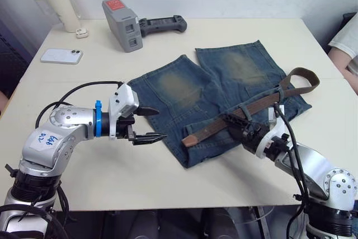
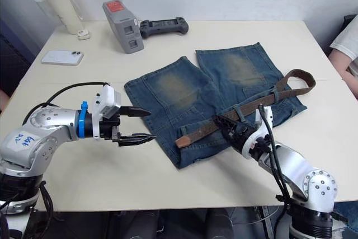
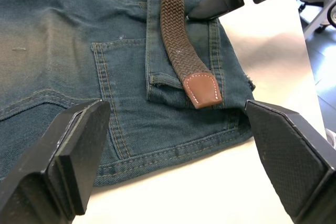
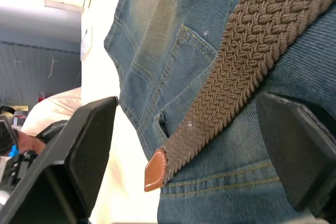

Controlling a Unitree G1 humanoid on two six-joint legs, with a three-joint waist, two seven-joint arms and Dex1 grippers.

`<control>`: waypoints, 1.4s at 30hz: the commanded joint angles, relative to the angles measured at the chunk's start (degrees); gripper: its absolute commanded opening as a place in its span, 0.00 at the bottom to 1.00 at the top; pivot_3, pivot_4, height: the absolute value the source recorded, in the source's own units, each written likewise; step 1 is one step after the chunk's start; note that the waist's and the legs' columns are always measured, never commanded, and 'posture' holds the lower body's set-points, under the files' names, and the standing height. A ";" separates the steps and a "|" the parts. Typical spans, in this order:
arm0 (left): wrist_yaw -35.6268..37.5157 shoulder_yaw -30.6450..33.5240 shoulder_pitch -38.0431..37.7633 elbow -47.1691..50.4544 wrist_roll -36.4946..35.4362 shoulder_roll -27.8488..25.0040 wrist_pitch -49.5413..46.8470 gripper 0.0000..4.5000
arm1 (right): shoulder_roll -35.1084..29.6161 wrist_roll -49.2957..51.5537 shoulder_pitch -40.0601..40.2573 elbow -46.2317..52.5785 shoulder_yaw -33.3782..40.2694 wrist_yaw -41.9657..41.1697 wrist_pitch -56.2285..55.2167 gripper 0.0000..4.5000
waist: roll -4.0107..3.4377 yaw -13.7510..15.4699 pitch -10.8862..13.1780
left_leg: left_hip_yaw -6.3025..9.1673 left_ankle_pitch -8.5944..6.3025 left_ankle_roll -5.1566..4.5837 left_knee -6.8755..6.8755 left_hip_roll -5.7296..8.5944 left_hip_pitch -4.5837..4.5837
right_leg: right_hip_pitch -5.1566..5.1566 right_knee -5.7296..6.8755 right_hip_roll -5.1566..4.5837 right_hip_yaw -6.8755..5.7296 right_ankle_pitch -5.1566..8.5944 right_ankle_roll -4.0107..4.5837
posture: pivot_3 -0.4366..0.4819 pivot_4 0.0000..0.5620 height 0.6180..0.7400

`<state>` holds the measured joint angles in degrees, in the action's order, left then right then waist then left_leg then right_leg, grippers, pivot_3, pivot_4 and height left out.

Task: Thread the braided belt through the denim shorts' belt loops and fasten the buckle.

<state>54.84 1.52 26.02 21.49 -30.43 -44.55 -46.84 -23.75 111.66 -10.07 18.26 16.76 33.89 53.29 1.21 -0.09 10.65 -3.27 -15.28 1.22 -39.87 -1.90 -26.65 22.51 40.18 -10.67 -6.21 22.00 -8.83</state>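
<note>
Left eye view: our faded blue denim shorts (image 1: 224, 93) lie flat on the pale tabletop (image 1: 100, 172), waistband toward us, legs pointing away. We use the shorts as landmark. Across their waistband runs the long brown braided belt (image 1: 246, 110) — its tan leather tip (image 3: 202, 90) lies unthreaded beside a narrow denim belt loop (image 3: 157, 80) near the shorts' left corner, its far end curling off the right side. We cannot make out the buckle.

Our left gripper (image 1: 146, 124) hovers just left of the shorts, black fingers spread wide, holding nothing. Our right gripper (image 2: 224, 122) sits over the waistband, fingers parted either side of the belt, not clamped.

Beyond the shorts' legs — a grey handheld device (image 1: 123, 23), a white phone (image 1: 61, 55), a cream tumbler (image 1: 59, 1).
</note>
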 commanded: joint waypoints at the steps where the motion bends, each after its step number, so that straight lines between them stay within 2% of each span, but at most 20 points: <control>1: 0.38 1.27 -0.21 1.42 -0.86 -1.42 0.98 1.00 | -0.37 1.34 -1.63 -0.14 -2.57 -1.54 -2.59 0.99 | 0.00 -0.04 0.00 | 0.00 0.00 0.00 -0.01 0.00 -0.01 | 0.00 0.00 0.00 0.00 0.00 0.00 | 0.48 0.27 0.38; 6: -0.09 1.26 -0.25 1.49 -1.01 -1.52 0.97 1.00 | -2.63 0.27 -2.51 -1.78 -5.74 -1.10 -3.86 0.99 | 0.00 0.00 0.00 | -0.01 0.00 0.00 -0.02 -0.01 -0.03 | 0.03 0.01 0.00 0.01 0.00 0.00 | 0.48 0.27 0.38; 18: -0.38 0.92 -0.54 0.70 -0.46 -1.48 2.05 1.00 | -2.00 0.05 -2.76 -0.90 -7.99 -5.26 -6.94 0.99 | 0.01 0.04 0.00 | 0.00 -0.01 -0.02 -0.08 -0.01 -0.06 | 0.03 0.03 0.00 0.00 0.00 0.00 | 0.48 0.27 0.38; 25: -0.46 0.08 0.16 0.44 -0.07 -1.36 2.49 1.00 | -1.12 -5.99 -0.74 -1.53 -12.31 -5.48 -6.68 0.99 | 0.03 0.03 -0.02 | 0.00 -0.02 -0.02 -0.08 -0.02 -0.07 | 0.04 0.03 0.00 -0.01 0.00 0.00 | 0.48 0.27 0.38; 30: -0.38 -0.19 0.31 0.32 0.26 -1.54 2.96 1.00 | -0.38 -7.79 -0.13 -2.08 -11.96 -5.42 -7.84 0.99 | 0.08 0.03 -0.05 | 0.01 -0.02 -0.03 -0.09 -0.02 -0.05 | 0.02 0.04 0.00 -0.01 0.00 0.00 | 0.48 0.27 0.38; 34: -0.45 -0.93 0.93 -0.13 0.58 -0.99 3.38 1.00 | 3.80 -7.28 -1.41 -1.47 -10.63 -9.00 -11.02 0.99 | 0.09 -0.02 -0.06 | 0.01 -0.02 -0.02 -0.09 -0.02 -0.04 | 0.02 0.06 0.00 -0.01 0.00 0.00 | 0.48 0.27 0.38; 40: -0.25 -1.69 1.41 -0.76 0.81 -1.11 3.91 1.00 | 4.11 -6.92 -2.51 -0.40 -10.57 -8.85 -11.19 0.99 | 0.09 0.00 -0.05 | 0.00 -0.02 -0.03 -0.09 -0.02 -0.08 | 0.07 0.08 0.00 0.00 0.00 0.00 | 0.48 0.27 0.38; 42: -0.22 -2.17 1.87 -1.09 1.11 -1.05 4.23 1.00 | 3.70 -7.83 -2.60 -0.78 -10.75 -8.65 -10.85 0.87 | 0.09 0.00 -0.05 | 0.01 -0.02 -0.02 -0.09 -0.02 -0.08 | 0.08 0.09 0.00 -0.01 0.00 0.00 | 0.48 0.27 0.38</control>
<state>54.56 -0.86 26.58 19.52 -29.49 -45.48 -43.61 -19.79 103.40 -12.15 15.93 5.51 25.50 42.59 1.30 -0.09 10.59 -3.27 -15.29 1.20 -39.96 -1.92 -26.74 22.59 40.27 -10.67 -6.21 22.00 -8.83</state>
